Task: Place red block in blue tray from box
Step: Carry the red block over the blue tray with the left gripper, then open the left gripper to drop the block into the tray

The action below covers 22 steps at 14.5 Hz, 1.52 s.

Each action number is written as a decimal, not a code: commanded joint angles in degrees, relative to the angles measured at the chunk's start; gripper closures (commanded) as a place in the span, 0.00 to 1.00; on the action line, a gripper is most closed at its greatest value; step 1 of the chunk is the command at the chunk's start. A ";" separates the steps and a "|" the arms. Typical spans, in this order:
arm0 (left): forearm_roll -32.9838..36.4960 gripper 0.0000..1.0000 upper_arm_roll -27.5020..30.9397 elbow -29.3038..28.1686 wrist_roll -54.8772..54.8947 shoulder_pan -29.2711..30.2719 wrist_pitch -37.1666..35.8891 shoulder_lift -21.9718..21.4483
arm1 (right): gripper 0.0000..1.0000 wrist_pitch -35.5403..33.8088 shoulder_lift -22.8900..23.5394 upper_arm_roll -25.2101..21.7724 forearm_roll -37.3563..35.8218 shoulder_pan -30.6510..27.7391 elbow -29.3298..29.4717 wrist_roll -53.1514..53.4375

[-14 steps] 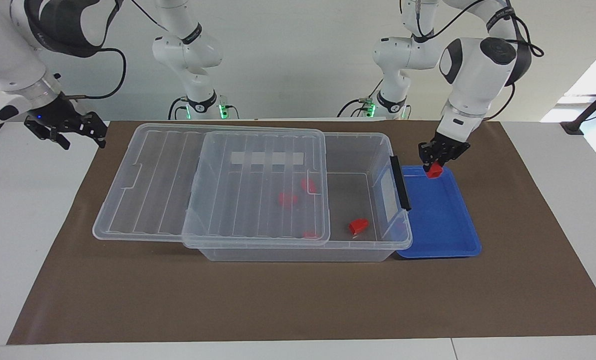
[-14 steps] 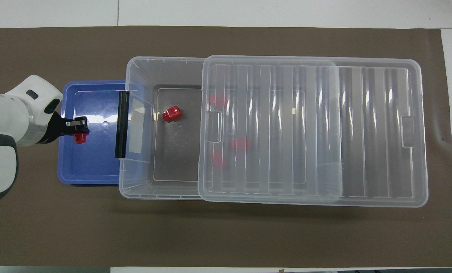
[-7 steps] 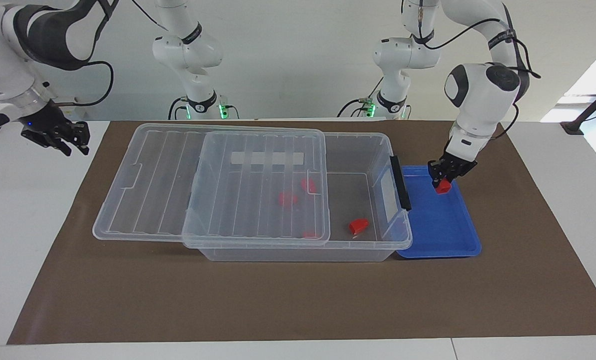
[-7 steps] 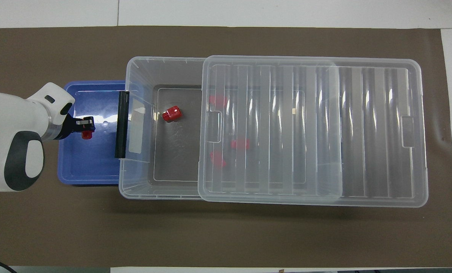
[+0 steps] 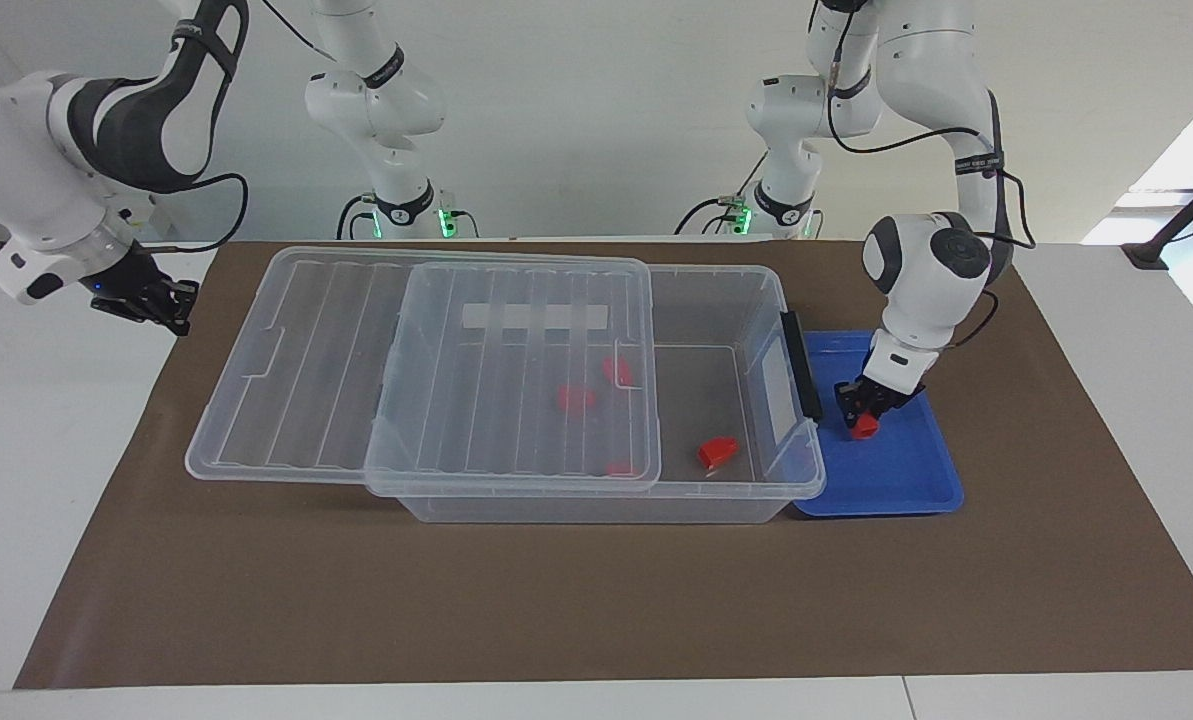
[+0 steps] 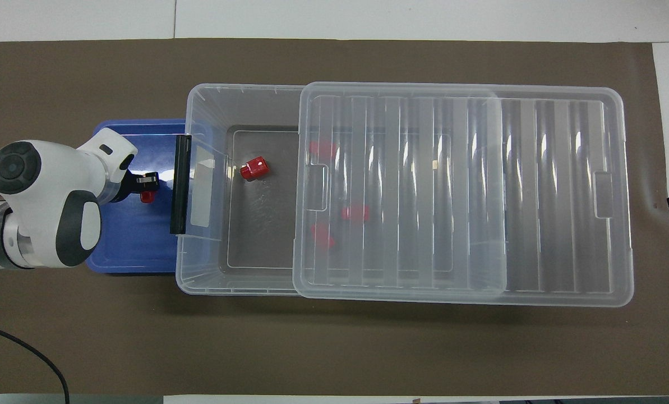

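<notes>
My left gripper (image 5: 864,408) is shut on a red block (image 5: 864,428) and holds it low inside the blue tray (image 5: 896,470), close to the tray's floor, beside the box's latch end. In the overhead view the gripper (image 6: 147,187) and block (image 6: 147,197) sit over the tray (image 6: 132,241). The clear box (image 5: 606,510) holds one uncovered red block (image 5: 718,452) (image 6: 254,168). Three more red blocks show dimly under the lid (image 5: 576,398). My right gripper (image 5: 148,300) waits over the bare table off the mat at the right arm's end.
The ribbed clear lid (image 5: 516,380) (image 6: 457,191) lies slid toward the right arm's end, covering most of the box (image 6: 227,90) and overhanging it. The black latch (image 5: 801,365) stands between box and tray. A brown mat (image 5: 596,600) covers the table.
My left gripper has come down with the red block, from high above the tray to low inside it. My right gripper has pulled back and lowered at its end of the table.
</notes>
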 commanded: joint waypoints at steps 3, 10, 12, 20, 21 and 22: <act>0.52 0.05 -0.41 -0.44 0.43 0.04 1.19 0.09 | 1.00 2.13 -3.12 4.88 -0.58 -0.04 -5.34 6.54; 0.52 0.00 -0.41 4.82 -0.27 -0.13 -10.30 -4.56 | 1.00 4.15 -3.65 8.23 -0.58 -0.04 -7.10 10.14; 0.52 0.00 -0.49 9.56 -0.27 -0.13 -17.41 -5.71 | 1.00 4.24 -3.74 9.90 -0.58 -0.04 -7.55 12.60; 0.52 0.00 -0.32 25.12 0.35 0.74 -35.79 -8.88 | 1.00 5.21 -3.39 15.61 -0.49 0.22 -7.90 20.42; 0.52 0.00 -0.32 26.62 0.43 0.74 -37.64 -8.88 | 1.00 6.08 -3.39 16.58 -0.49 0.22 -8.07 21.83; 0.52 0.00 -0.23 27.59 0.44 1.01 -38.96 -8.88 | 1.00 6.87 -3.48 17.37 -0.49 0.22 -8.69 22.97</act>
